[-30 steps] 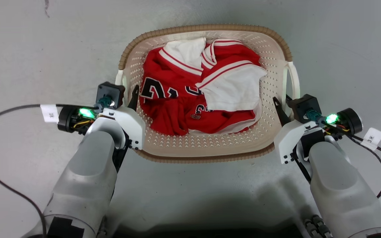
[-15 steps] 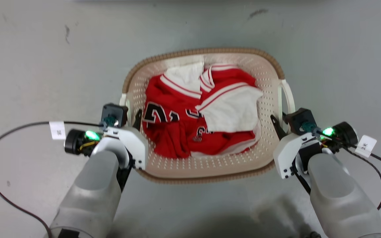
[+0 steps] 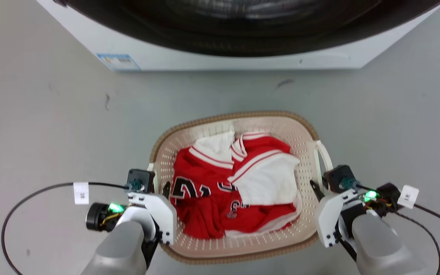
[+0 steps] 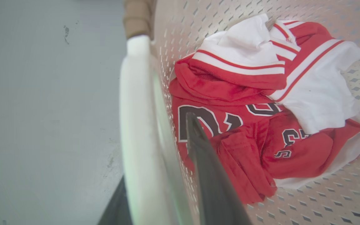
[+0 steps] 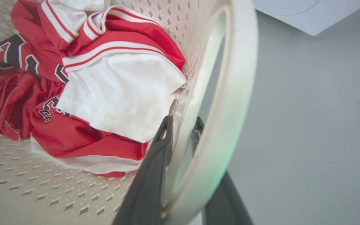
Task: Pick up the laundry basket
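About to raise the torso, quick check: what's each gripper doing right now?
The left gripper is closed on the laundry basket's left handle.
The right gripper is closed on its right handle.

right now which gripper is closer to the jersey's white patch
Right. The right gripper grips the laundry basket beside the white patch; the left gripper holds its opposite side.

Grey smooth floor (image 3: 52, 114) across the whole head frame. It has dark scuffs at left of centre (image 3: 107, 101) and upper right of centre (image 3: 285, 82). White washing machine (image 3: 220, 61) stands on it along the top edge, with a blue label (image 3: 117, 61) at its lower left. Laundry basket (image 3: 243, 116) at lower centre; contact with the floor unclear. Left wrist frame: bare floor (image 4: 42, 109) on the left half, with a small dark mark (image 4: 66, 29) upper left.
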`<state>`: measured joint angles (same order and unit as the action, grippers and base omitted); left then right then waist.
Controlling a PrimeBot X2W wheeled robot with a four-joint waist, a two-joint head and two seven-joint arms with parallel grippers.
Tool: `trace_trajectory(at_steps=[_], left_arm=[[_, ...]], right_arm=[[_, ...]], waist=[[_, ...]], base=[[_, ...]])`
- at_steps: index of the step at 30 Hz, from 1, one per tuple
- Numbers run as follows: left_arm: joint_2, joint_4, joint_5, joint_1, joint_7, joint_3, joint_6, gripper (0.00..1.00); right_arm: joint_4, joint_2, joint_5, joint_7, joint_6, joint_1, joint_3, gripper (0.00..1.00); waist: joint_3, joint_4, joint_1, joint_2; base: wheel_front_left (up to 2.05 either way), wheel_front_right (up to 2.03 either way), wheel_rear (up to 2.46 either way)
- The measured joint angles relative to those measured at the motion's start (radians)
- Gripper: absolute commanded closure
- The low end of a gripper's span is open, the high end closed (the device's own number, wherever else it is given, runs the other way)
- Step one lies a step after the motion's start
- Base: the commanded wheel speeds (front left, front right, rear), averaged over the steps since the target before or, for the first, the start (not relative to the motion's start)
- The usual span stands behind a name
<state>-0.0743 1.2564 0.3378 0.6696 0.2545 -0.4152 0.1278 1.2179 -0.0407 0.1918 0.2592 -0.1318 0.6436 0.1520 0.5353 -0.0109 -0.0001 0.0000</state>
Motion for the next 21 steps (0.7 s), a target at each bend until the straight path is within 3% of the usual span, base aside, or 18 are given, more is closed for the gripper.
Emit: trace_trajectory(at_steps=[21], left_arm=[[-0.008, 0.009, 0.17, -0.159, -0.101, -0.172, -0.002, 1.0]], right_arm=[[0.06, -0.001, -0.156, -0.115, 0.0, -0.128, 0.174, 1.0]], waist=[[-0.347, 0.018, -0.0001, 0.0]], base=[[0.0, 0.0, 0.0]])
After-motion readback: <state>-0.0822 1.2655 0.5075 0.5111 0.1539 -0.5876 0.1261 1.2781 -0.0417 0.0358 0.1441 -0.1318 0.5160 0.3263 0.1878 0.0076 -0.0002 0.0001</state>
